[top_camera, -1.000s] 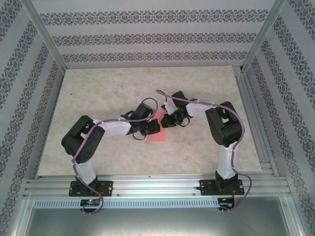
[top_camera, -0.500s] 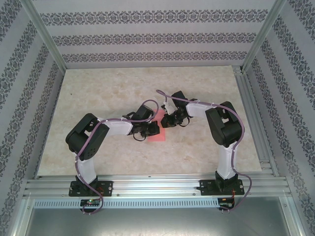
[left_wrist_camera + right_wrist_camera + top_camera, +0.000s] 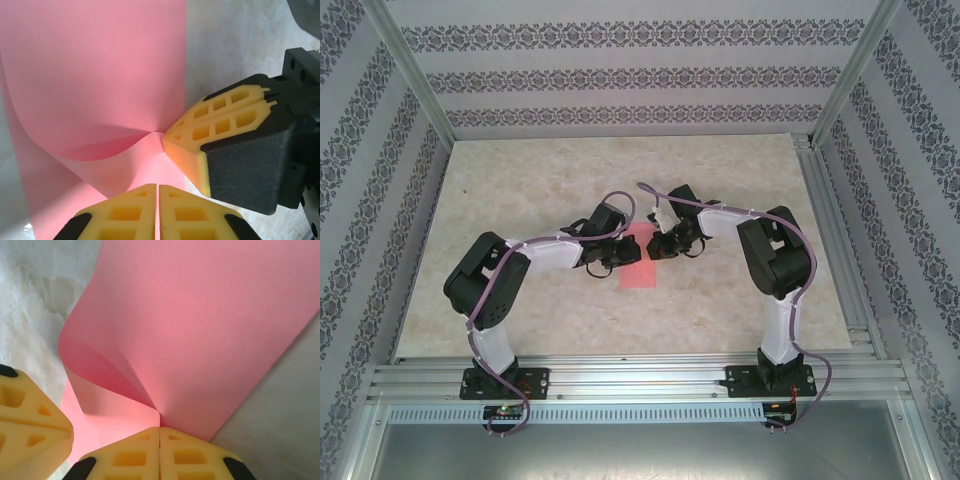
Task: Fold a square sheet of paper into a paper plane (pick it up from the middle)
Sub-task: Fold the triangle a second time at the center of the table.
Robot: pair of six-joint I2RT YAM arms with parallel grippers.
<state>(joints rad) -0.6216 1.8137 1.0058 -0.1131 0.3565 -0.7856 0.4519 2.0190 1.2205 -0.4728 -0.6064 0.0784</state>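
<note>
The square sheet of paper [image 3: 640,270] lies near the middle of the table [image 3: 530,190], between the two wrists. From above, its pink-red surface shows between the left gripper [image 3: 616,260] and the right gripper [image 3: 658,247], which face each other over it, close together.

The sheet is not flat; in the left wrist view the paper [image 3: 100,70] rises on one side and curls over in a soft bend, while a lower layer lies on the tabletop beneath.

The right gripper [image 3: 167,136] has its yellow fingers [image 3: 215,117] clamped on the paper, and the creases in the sheet run to a point exactly at their tips. Its own wrist camera shows the same pinch; the sheet [image 3: 200,320] fans up and away from the closed seam of the right gripper [image 3: 160,440].

The left gripper [image 3: 159,205] has its jaws together, with a hairline seam between the two yellow pads; its tips sit over the lower layer of the paper, near the right gripper's tips. Whether any paper is caught in that seam cannot be told.

In the right wrist view the left gripper's fingers [image 3: 30,425] sit at the lower left, just beside the curled edge of the sheet.
</note>
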